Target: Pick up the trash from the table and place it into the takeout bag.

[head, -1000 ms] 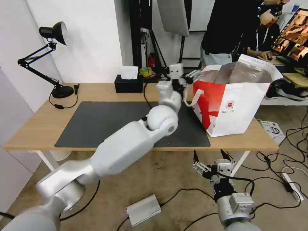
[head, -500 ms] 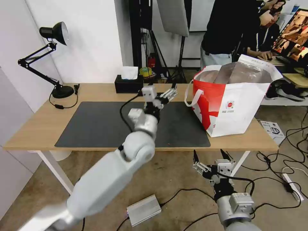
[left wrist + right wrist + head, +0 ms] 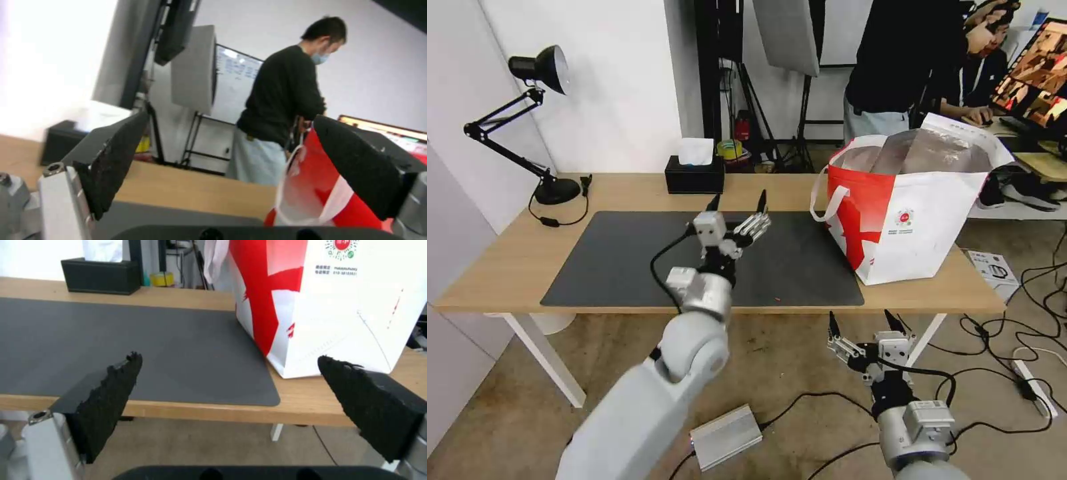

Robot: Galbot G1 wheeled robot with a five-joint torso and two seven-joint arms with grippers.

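Observation:
The takeout bag (image 3: 917, 220), white and red with loop handles and silvery lining, stands open at the right end of the table (image 3: 507, 267). What lies inside it is hidden, and the trash is out of view. My left gripper (image 3: 738, 198) hovers open and empty over the dark grey mat (image 3: 620, 253), well left of the bag. In the left wrist view the bag is at the right, partly behind a finger. My right gripper (image 3: 860, 319) hangs open and empty in front of the table's front edge. Its wrist view looks past its fingers (image 3: 106, 396) at the mat (image 3: 133, 340) and the bag (image 3: 338, 316).
A black desk lamp (image 3: 550, 190) stands at the table's far left and a black tissue box (image 3: 695, 175) at the back edge. On the floor lie a silver box (image 3: 726, 437) and several cables (image 3: 1027, 320).
My left arm has drawn back from the bag's rim, moving left and toward me, and now sits lower over the mat. The right arm has not moved.

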